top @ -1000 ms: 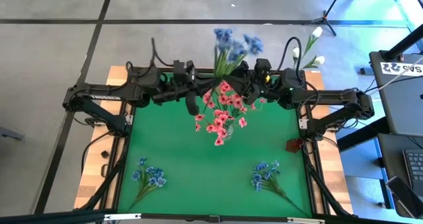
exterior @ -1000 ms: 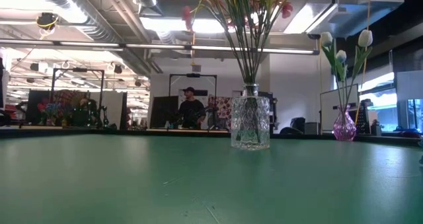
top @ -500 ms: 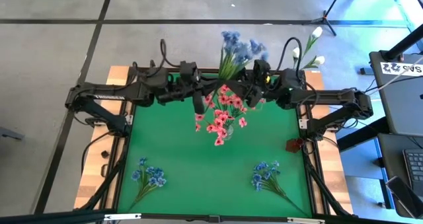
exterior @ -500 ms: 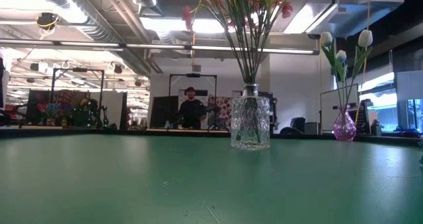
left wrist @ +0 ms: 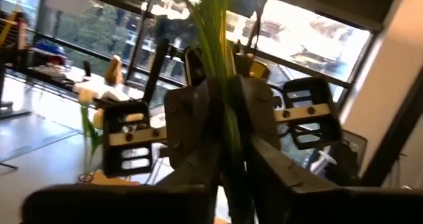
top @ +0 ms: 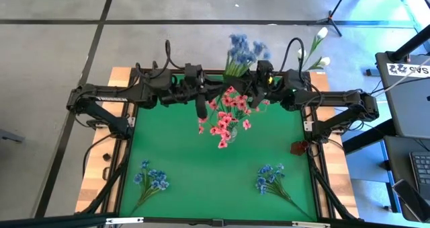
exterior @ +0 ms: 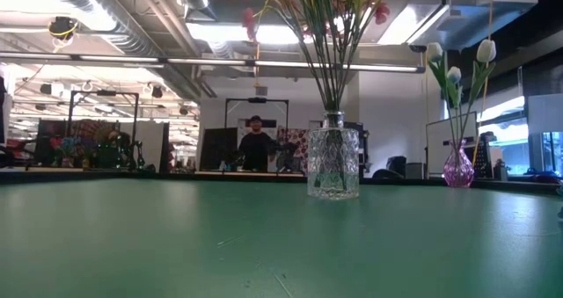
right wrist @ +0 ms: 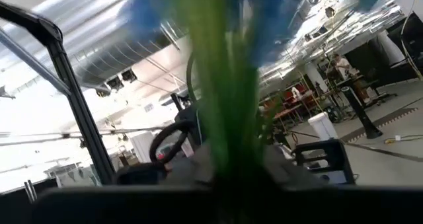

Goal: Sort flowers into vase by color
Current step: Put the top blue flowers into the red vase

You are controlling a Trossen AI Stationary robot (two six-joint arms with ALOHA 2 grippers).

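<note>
A blue sprig (top: 243, 53) is held upright at the table's far edge, pinched by the right gripper (top: 257, 80). Left gripper (top: 201, 101) nearby; grip can't be told. Pink-filled vase (exterior: 332, 164) sits just below.

Pink flowers (top: 226, 116) stand in the clear vase (exterior: 332, 166); two blue sprigs (top: 151, 180) lie flat near the front, one blue bunch (top: 243, 52) held up high.

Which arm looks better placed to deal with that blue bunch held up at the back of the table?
Probably the right: its tool sits right under the blue flowers, whose green stems fill its wrist view. The left tool is at the stems too.
</note>
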